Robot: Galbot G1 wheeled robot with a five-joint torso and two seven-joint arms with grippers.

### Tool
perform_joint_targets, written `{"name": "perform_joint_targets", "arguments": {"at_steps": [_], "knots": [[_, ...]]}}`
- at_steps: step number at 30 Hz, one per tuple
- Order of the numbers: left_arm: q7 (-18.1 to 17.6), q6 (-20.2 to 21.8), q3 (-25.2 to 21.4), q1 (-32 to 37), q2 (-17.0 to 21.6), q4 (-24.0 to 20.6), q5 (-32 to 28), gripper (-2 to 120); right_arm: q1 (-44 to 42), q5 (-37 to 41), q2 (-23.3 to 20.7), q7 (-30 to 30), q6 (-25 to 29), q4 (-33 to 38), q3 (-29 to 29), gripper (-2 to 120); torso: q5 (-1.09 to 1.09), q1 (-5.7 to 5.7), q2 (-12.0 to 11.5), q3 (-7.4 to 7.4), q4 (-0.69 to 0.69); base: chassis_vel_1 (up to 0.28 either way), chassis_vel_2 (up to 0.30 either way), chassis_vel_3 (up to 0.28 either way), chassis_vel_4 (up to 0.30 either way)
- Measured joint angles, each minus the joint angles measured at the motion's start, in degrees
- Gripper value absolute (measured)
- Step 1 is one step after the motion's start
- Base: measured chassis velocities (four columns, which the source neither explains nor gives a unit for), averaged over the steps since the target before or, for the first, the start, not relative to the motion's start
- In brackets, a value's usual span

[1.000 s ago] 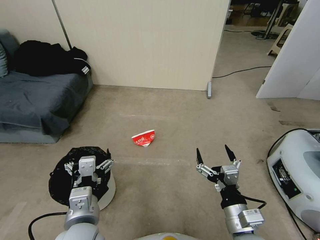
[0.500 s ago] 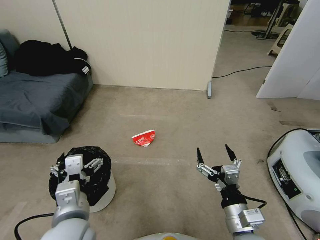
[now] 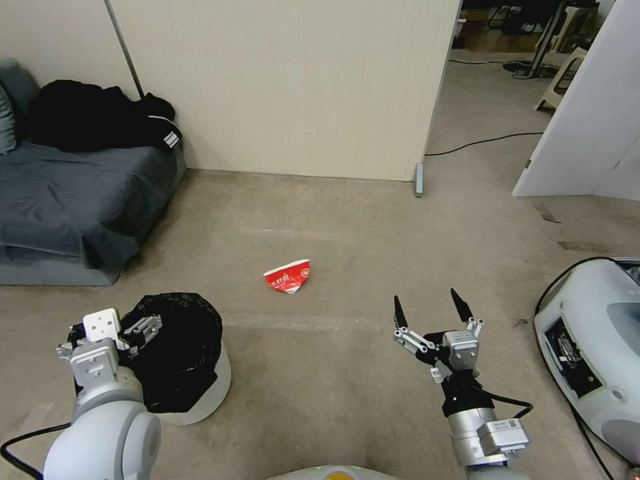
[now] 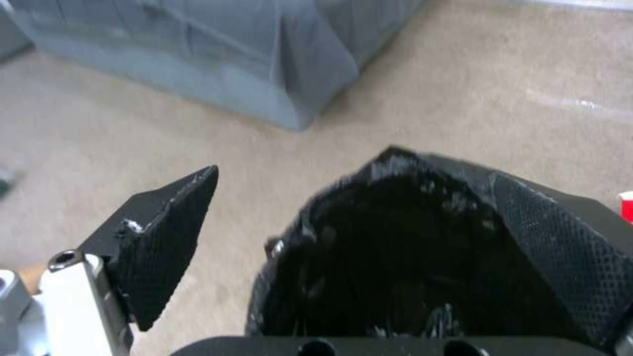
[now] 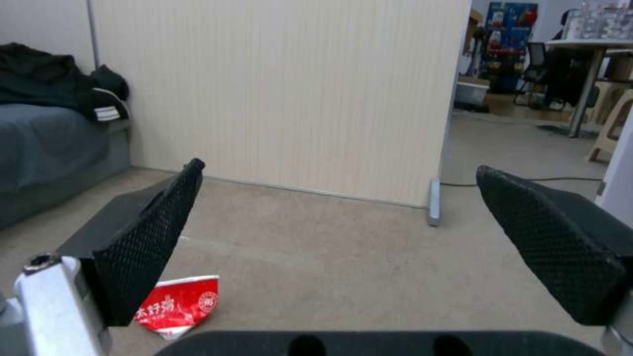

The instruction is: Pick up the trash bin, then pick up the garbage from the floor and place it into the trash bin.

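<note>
- The dark grey sofa (image 3: 73,200) is sitting off at the robot's left against the wall, with a black jacket (image 3: 100,117) lying heaped on it.
- The small round white plastic trash bin with the glossy black bag over its rim (image 3: 177,353) is standing on the beige carpet (image 3: 347,220), front left of the robot.
- The left gripper (image 3: 107,330) is hanging right at the bin's left rim, fingers spread wide; in the wrist view one finger is outside the rim and the other over the bag, not gripping anything.
- The right gripper (image 3: 430,307) is hovering high over bare carpet, jaws wide apart, nothing between them.
- The crushed red-and-white paper cup (image 3: 288,276) is lying on its side on the carpet, ahead, between both arms, well apart from each.
</note>
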Motion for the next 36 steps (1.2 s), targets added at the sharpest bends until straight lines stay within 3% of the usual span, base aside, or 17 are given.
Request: {"name": "perform_joint_targets", "arguments": {"at_steps": [20,36], "knots": [[-2.5,1.99,-4.54,-4.51,0.78,9.61,-8.65,99,-0.51,-0.02,0.0,-0.57,0.99,0.51,0.13,100,0.0,0.0,0.0,0.0,0.0,0.0,0.0,0.0,0.0],[-3.45,1.87,-6.52,-5.54,1.15,15.19,-9.68,98,-0.8,-0.02,0.0,-0.56,1.04,0.79,0.05,100,0.01,0.0,0.0,0.0,0.0,0.0,0.0,0.0,0.0]]}}
